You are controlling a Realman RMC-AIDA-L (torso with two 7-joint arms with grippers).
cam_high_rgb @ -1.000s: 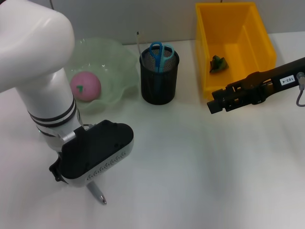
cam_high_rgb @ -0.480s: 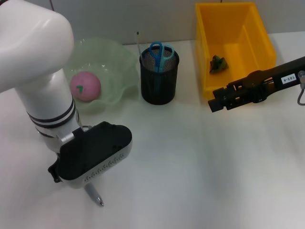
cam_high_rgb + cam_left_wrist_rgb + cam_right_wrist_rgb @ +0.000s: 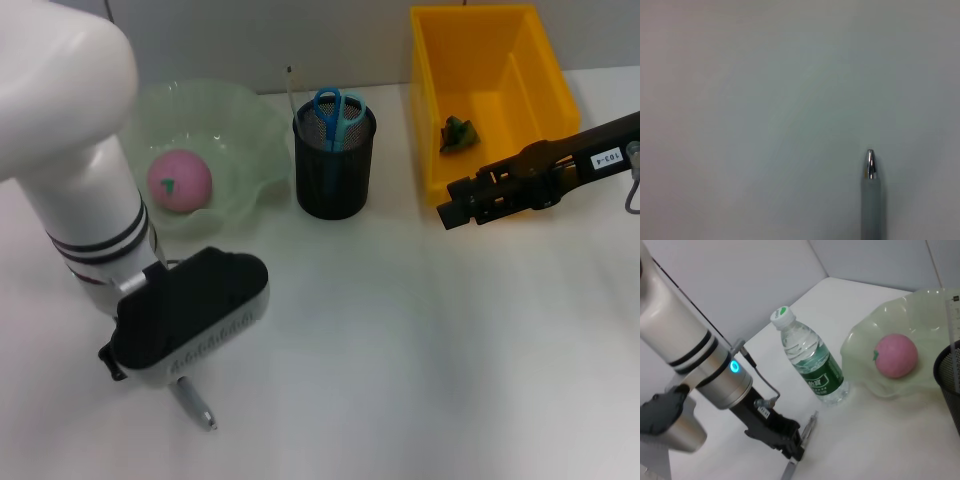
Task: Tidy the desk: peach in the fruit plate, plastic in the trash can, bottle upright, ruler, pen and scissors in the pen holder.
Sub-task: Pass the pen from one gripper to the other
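The desk (image 3: 420, 350) carries the whole work area, and the left arm (image 3: 80, 150) takes up its near left side. Most task items already lie where the task wants them. The yellow trash can (image 3: 420, 120) at the far right holds the green plastic (image 3: 458, 133). The fruit plate (image 3: 240, 130) at the far left holds the peach (image 3: 180, 181). The bottle (image 3: 812, 365) stands upright just beside the plate. The pen holder (image 3: 333, 185), between plate and can, contains the scissors (image 3: 338, 108) and the ruler (image 3: 292, 95). We therefore judge the pen (image 3: 196, 404) to be the last item, and the step in hand to be its pick-up. It is at the near left of the desk, under the left wrist. In the right wrist view the left pincer (image 3: 792, 447) is clenched around the pen barrel, with the tip projecting past it. Whether the pen is clear of the desk we cannot tell. The right pincer (image 3: 452, 213) hangs idle and empty beside the near wall of the trash can, and we cannot tell whether it is open or closed. For the next move we would raise the pen and carry it away from the robot and to the right. It must then be turned upright over the holder and lowered into the free space beside the scissors, clear of the rim. Compared with one second ago, the left wrist and the pen have shifted together slightly to the left. This supports a firm grip. The right pincer has drifted a little toward the can. All other items are unchanged.
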